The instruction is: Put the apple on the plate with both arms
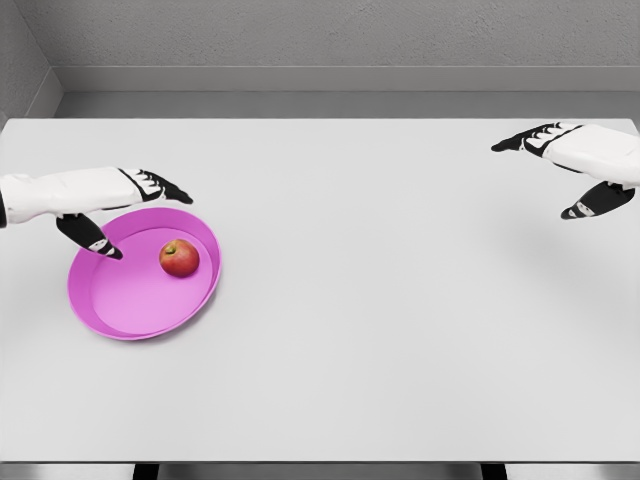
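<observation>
the red apple (179, 258) lies inside the pink plate (120, 310) on the white table (400, 330), the left hand (115, 200) spread empty above the plate's far rim, its arm cut by the frame edge, while the right hand (575, 165), fingers relaxed apart, hovers well away, partly cropped.

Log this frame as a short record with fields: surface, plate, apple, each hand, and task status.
surface: white table
plate: pink plate, on the table's left part
apple: red apple, lying inside the plate, toward its right side
left hand: left hand, open, over the plate's far-left rim, not touching the apple
right hand: right hand, open, at the far right, holding nothing
task status: apple is on the plate, both hands free
</observation>
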